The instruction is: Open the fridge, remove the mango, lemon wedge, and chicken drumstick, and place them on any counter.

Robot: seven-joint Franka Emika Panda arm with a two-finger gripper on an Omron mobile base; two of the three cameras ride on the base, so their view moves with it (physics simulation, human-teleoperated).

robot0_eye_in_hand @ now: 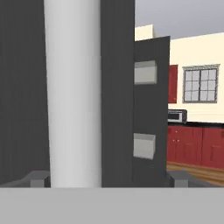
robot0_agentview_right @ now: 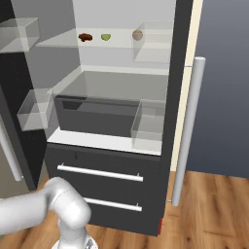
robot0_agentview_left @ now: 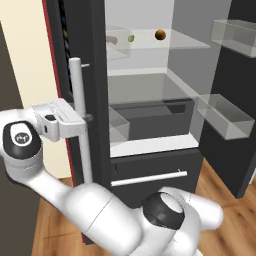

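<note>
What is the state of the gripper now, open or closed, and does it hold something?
Gripper: open, its fingertips spread to either side of the fridge door handle, not clamped on it; it holds nothing.

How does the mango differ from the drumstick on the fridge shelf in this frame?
The mango is round and orange-tan; the drumstick is elongated and dark reddish-brown. In the right base view the mango sits at the shelf's right end, seen through a clear bin, while the drumstick lies at the left end, with the lemon wedge between them. Both rest on the same upper shelf of the open fridge, untouched.
</note>
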